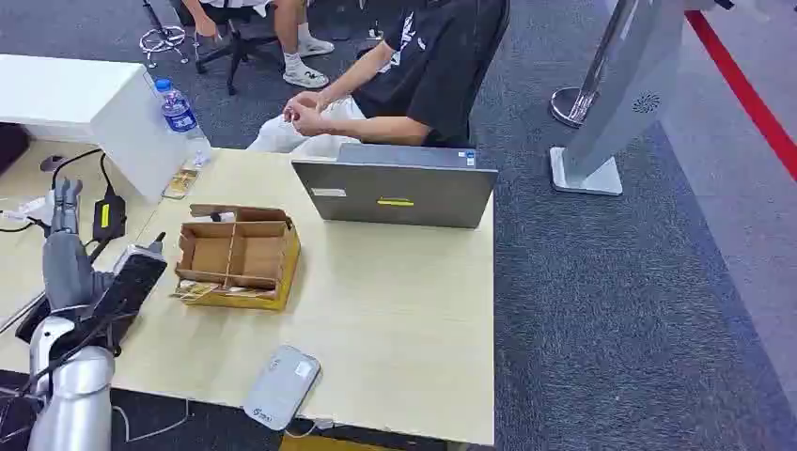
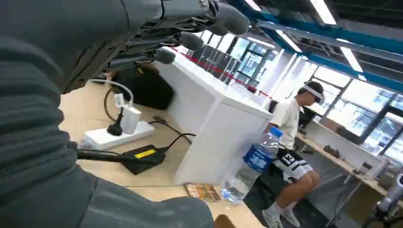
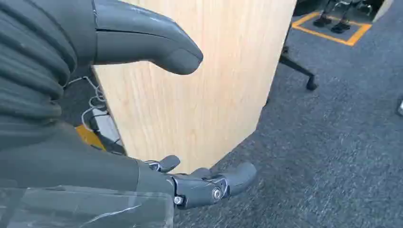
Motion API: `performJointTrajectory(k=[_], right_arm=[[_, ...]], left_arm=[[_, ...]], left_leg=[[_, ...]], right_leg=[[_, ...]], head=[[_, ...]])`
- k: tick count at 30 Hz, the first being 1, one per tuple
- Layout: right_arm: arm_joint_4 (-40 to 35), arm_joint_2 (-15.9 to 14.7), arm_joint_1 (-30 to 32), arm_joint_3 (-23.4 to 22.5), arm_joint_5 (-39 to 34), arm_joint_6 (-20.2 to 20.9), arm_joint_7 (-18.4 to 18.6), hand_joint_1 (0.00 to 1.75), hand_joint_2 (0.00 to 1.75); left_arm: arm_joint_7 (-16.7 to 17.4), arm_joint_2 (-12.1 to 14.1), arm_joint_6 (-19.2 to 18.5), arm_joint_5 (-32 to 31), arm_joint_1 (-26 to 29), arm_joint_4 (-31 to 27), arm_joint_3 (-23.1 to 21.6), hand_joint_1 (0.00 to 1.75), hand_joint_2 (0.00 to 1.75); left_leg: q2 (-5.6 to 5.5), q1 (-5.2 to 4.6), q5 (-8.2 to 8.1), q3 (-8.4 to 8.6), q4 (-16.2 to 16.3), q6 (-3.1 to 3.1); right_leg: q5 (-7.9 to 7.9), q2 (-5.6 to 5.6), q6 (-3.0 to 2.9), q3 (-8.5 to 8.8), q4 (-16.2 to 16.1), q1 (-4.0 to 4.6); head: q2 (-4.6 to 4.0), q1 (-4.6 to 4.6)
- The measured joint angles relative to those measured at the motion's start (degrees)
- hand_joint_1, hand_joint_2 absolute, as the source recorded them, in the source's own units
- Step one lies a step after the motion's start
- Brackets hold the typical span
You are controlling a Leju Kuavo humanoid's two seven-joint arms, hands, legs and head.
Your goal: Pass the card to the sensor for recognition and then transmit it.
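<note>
Two hands are mine, and neither holds anything. My left hand is raised above the left end of the table, its fingers stretched out straight and apart, over the white power strip and black adapter. My right hand hangs beside the table's wooden side, above grey carpet, thumb and fingers spread with empty space between them. I cannot make out the card for certain; some flat pieces lie at the front edge of the cardboard box, near my left arm. A grey sensor lies at the near table edge, well apart from the box. Beyond the box stands a grey laptop, and behind it sits a person. A water bottle stands by the white counter.
</note>
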Motion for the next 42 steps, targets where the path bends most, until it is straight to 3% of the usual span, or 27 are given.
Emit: performJointTrajectory(k=[20, 32, 34, 35, 36, 37, 42], right_arm=[[0.2, 0.44, -2.16, -3.65, 5.18, 1.62, -1.75, 0.0, 1.75], [0.24, 0.68, -2.73, -6.64, 9.97, 2.99, -4.04, 0.0, 1.75], [0.24, 0.68, -2.75, -6.91, 10.43, 3.35, -4.37, 0.0, 1.75], [0.24, 0.68, -2.75, -7.13, 10.49, 3.48, -4.39, 0.0, 1.75], [0.24, 0.68, -2.75, -7.3, 10.51, 3.54, -4.39, 0.0, 1.75], [0.26, 0.7, -2.76, -7.47, 10.51, 3.58, -4.39, 0.0, 1.75], [0.37, 0.74, -2.76, -8.04, 10.47, 3.58, -4.22, 0.0, 1.75]], left_arm=[[15.17, 8.52, 7.69, -28.19, -7.71, 0.59, -25.46, 0.0, 1.75], [22.77, 9.53, 13.27, -49.82, -9.5, 2.16, -34.7, 0.0, 1.75], [23.84, 9.51, 13.77, -50.53, -9.53, 2.19, -35.21, 0.0, 1.75], [24.04, 9.51, 13.94, -50.59, -9.53, 2.19, -35.49, 1.12, 1.75], [24.13, 9.51, 13.97, -50.61, -9.53, 2.19, -35.6, 1.12, 1.75], [24.15, 9.51, 13.97, -50.61, -9.53, 2.19, -35.69, 1.75, 1.75], [23.1, 9.42, 14.01, -50.64, -9.51, 2.21, -35.71, 1.75, 1.75]], left_leg=[[0.0, 0.0, 0.0, -0.01, 0.01, 0.0], [-0.01, 0.0, 0.0, -0.02, 0.02, 0.0], [0.0, 0.0, 0.0, -0.02, 0.02, 0.0], [-0.01, 0.0, 0.0, -0.02, 0.02, 0.0], [-0.02, 0.0, 0.0, -0.02, 0.02, 0.0], [-0.02, 0.0, 0.0, -0.02, 0.02, 0.0], [-0.01, 0.0, 0.0, -0.02, 0.02, 0.0]], right_leg=[[0.0, 0.0, 0.0, 0.0, 0.01, 0.0], [0.0, 0.0, 0.0, 0.0, 0.01, 0.0], [0.0, 0.0, 0.0, 0.0, 0.01, 0.0], [0.0, 0.0, 0.0, 0.0, 0.01, 0.0], [0.0, 0.0, 0.0, 0.0, 0.01, 0.0], [0.0, 0.0, 0.0, 0.0, 0.01, 0.0], [0.0, 0.0, 0.0, 0.0, 0.01, 0.0]], head=[[0.0, 0.0], [0.0, 0.0], [0.0, 0.0], [0.0, -0.02], [0.0, 0.0], [0.0, 0.0], [0.0, -0.02]])
